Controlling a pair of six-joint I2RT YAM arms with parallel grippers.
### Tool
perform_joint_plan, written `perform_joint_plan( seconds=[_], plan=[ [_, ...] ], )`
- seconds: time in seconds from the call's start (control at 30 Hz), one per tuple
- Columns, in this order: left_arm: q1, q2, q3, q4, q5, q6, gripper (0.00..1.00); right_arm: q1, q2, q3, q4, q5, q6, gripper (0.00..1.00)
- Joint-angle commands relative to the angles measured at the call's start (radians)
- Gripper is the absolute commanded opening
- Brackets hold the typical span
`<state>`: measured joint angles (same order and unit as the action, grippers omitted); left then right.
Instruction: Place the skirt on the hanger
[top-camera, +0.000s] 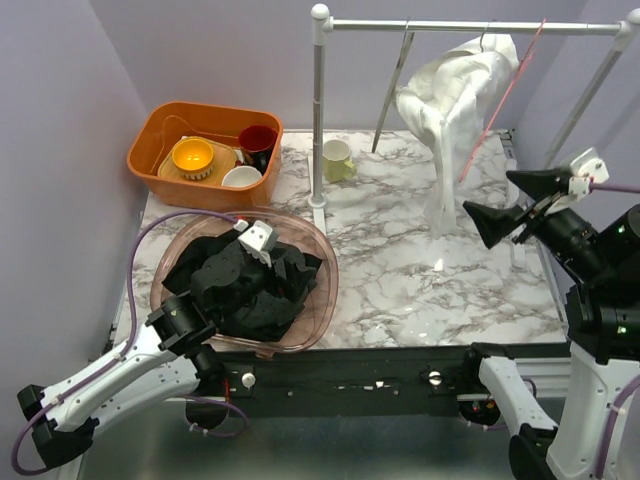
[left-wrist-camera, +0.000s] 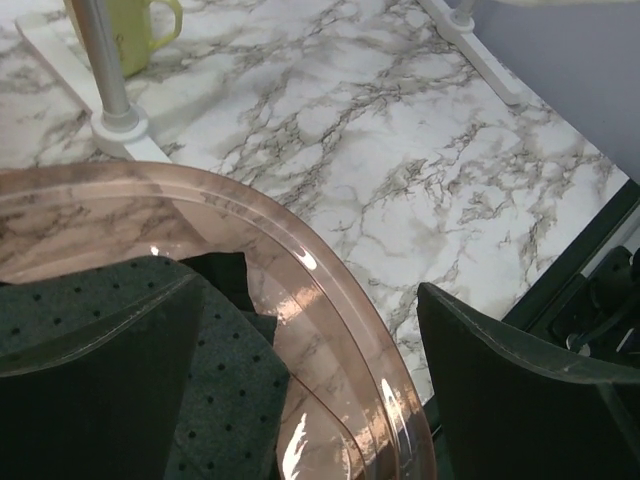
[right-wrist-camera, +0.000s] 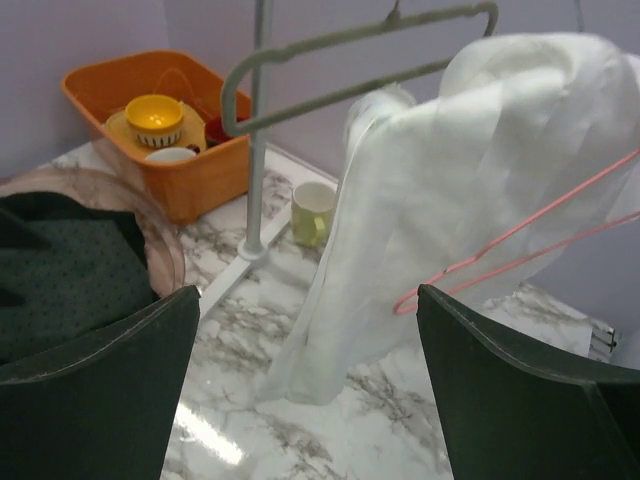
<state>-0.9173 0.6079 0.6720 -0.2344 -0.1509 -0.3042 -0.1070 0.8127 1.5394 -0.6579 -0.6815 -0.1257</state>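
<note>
White skirt: bunched at the top and draped from the rail of the rack, with 1 long fold hanging low toward the marble table.
Pink hanger: hooked on the same rail and slanting down across the skirt's right side. Whether it carries the cloth or only lies against it cannot be told.
Grey hanger: bare, left of the skirt and apart from it.
Right gripper: jaws spread wide, holding nothing, level with the lower fold, near it but not touching.
Left gripper: jaws wide and empty, above the rim of the pink basin of dark clothes.
Step in hand (judged): drawing the empty right gripper back from the hung skirt.
Method (judged): keep the jaws open and clear of the loose fold. Draw back sideways, not down, so the hook keeps its place on the rail.
Risk (judged): the cloth looks thin and slippery, so a hard tug could slide it off.
</note>
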Motion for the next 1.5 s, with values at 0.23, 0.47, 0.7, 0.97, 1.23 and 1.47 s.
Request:
perform_joint_plan(
  seconds=[0.23,0.47,0.7,0.97,1.23,1.47],
  plan=[
    [0.006,0.049,0.043,-0.147,-0.081,-0.190,0.99,-0.005,-0.236,-0.309,-0.383,-0.332,-0.340,0.96],
    [0.006,0.030,0.063,-0.226,-0.107,-0.200,0.99,-0.005,-0.349,-0.533,-0.459,-0.520,-0.519,0.95],
    [0.006,0.026,0.060,-0.269,-0.128,-0.240,0.99,-0.005,-0.363,-0.637,-0.342,-0.495,-0.470,0.95],
    [0.006,0.010,0.058,-0.336,-0.196,-0.340,0.99,-0.005,-0.362,-0.670,-0.307,-0.497,-0.468,0.95],
    [0.006,0.015,0.060,-0.304,-0.190,-0.317,0.99,-0.005,-0.357,-0.674,-0.287,-0.486,-0.451,0.95],
    [0.006,0.079,0.086,-0.347,-0.223,-0.306,0.99,-0.005,-0.356,-0.673,-0.289,-0.483,-0.450,0.95]
  ],
)
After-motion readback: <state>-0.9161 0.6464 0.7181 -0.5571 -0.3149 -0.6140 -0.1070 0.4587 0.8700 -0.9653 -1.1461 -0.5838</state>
